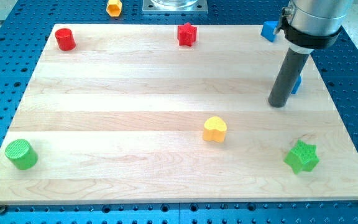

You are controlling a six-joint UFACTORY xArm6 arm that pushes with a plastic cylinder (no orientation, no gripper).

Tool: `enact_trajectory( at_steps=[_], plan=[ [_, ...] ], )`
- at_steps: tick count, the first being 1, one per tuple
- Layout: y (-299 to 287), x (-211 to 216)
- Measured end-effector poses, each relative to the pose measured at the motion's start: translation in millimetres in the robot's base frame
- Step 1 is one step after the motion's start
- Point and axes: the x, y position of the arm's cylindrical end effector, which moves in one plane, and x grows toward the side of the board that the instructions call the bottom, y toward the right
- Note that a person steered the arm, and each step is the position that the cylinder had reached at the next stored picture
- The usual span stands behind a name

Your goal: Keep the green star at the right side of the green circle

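My tip (279,103), a bare dark rod end touching no block, sits on the pale wooden board (135,93) at the view's right, just beside a blue block (298,84). Green star-shaped block (301,157) lies lower right; green round cylinder block (21,154) far lower left.

The arm ends in a wide silver-grey cylinder ringed by a black band with a small side clamp; below it a straight, matte dark-grey rod runs to my tip (279,104)
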Motion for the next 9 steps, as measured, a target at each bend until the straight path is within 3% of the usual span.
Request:
enact_trajectory(
  at_steps=[4,9],
  plan=[
    [-2.3,20.3],
    [-21.2,7.2]
  ],
)
